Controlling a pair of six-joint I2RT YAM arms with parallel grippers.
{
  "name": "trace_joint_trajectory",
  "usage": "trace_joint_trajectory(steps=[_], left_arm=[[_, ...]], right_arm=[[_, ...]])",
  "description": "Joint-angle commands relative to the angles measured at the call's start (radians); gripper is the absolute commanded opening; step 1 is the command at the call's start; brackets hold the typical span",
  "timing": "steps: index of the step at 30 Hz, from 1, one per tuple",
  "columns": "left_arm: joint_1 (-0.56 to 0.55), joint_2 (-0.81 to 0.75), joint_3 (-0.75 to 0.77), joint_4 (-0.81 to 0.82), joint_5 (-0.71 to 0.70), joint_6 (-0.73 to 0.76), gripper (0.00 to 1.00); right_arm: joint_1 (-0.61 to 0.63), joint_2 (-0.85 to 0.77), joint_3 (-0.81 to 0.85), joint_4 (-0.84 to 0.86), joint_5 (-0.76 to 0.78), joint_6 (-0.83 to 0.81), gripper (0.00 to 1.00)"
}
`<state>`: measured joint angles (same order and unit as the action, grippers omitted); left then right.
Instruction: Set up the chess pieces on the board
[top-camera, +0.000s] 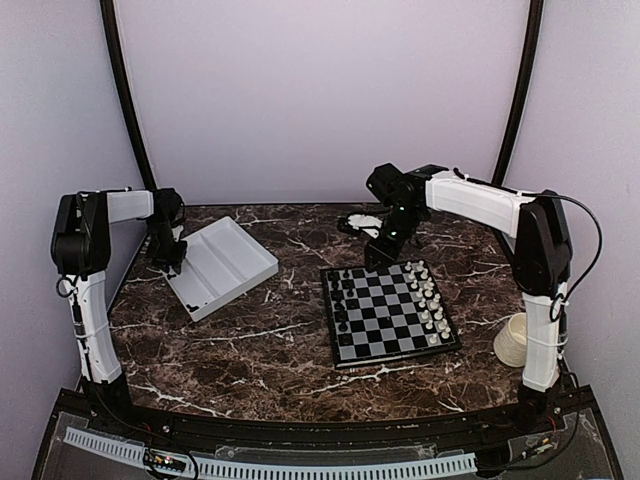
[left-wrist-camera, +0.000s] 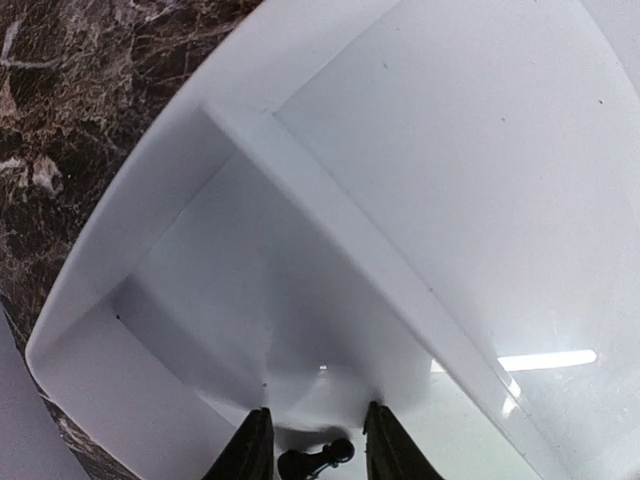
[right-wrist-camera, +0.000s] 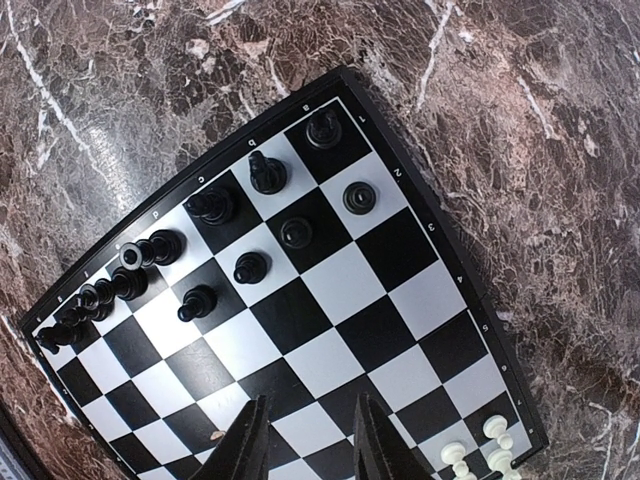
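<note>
Chess pieces (right-wrist-camera: 250, 268) stand on the board (right-wrist-camera: 385, 330), rim lettering partly readable; right pincer (right-wrist-camera: 305, 440) apart above it, left pincer (left-wrist-camera: 318, 445) apart around a lying black piece (left-wrist-camera: 318, 460).

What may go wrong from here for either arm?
1. The black piece lies on its side inside the open left gripper, on the glossy tray floor; it may roll or slip when the fingers close.
2. The open right gripper hovers above the board near crowded black chessmen; descending may topple them.
</note>
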<state>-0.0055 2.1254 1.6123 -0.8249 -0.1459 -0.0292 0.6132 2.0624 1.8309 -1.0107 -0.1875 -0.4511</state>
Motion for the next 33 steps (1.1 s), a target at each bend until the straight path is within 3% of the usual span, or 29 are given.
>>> trace_joint_trajectory(steps=[1,17,33], left_arm=[[-0.014,-0.069,-0.024,-0.049,0.024,0.055,0.35],[-0.14,-0.078,-0.099,-0.208,0.012,-0.011,0.36],[-0.149,-0.105,-0.181,-0.198,0.002,-0.182,0.31]], right_arm=[[-0.006,0.0,0.008,0.006,-0.017,0.003,0.3],[-0.006,0.01,0.002,0.009,-0.041,0.002,0.31],[-0.005,0.021,0.02,0.0,-0.058,0.005,0.31]])
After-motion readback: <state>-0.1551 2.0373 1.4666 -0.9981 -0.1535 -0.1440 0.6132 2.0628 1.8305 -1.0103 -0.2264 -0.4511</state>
